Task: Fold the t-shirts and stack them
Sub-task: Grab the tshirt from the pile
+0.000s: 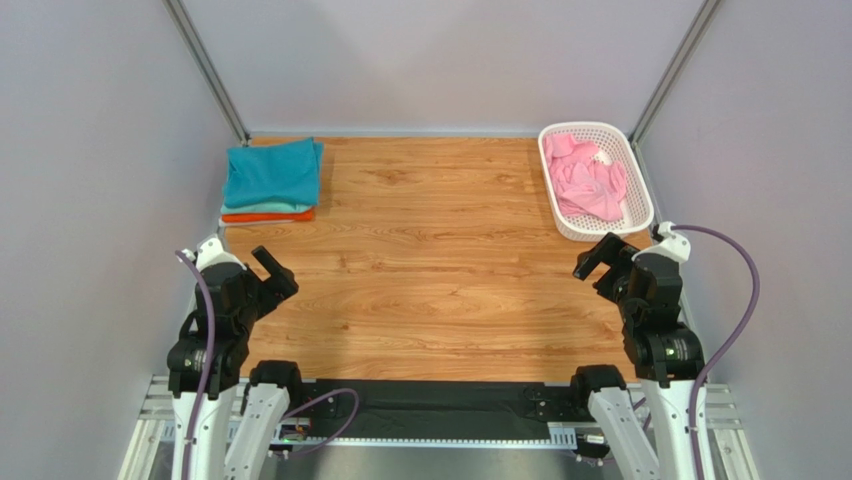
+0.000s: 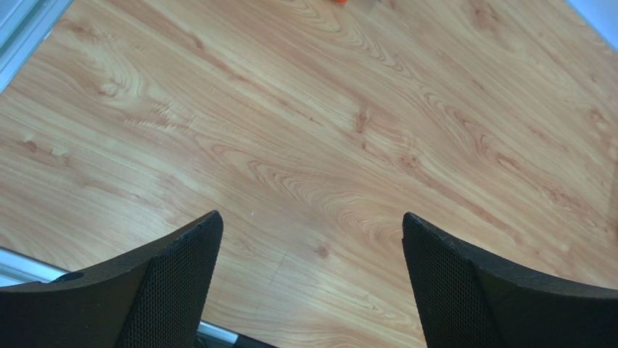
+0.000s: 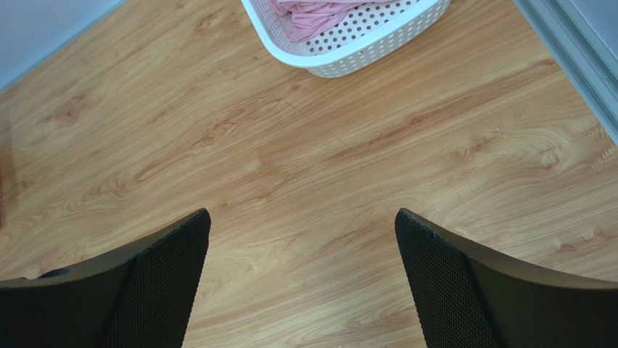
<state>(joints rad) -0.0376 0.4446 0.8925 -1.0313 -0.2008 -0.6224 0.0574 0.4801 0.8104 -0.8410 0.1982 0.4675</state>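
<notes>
Folded stack point(image 1: 270, 180) (teal over mint over orange) sitting at far left of table point(image 1: 440, 260). Pink t-shirt point(image 1: 588, 180) lying crumpled in basket point(image 1: 600, 232), far right, awaiting folding. Left gripper point(image 2: 312, 283) and right gripper point(image 3: 301, 279) hovering, both spread, gripping nothing.

Tabletop point(image 1: 430, 270): light wood-grain board with wavy grain and small knots.
Basket point(image 1: 640, 190): white plastic, oblong, perforated with round holes; stands at the tabletop's far right corner, close along the right edge.
Walls point(image 1: 440, 60): plain pale grey panels on three sides.
Frame posts point(image 1: 205, 65): slanted metal bars at the far corners.
Black strip point(image 1: 430, 398): runs along the tabletop's near edge.
</notes>
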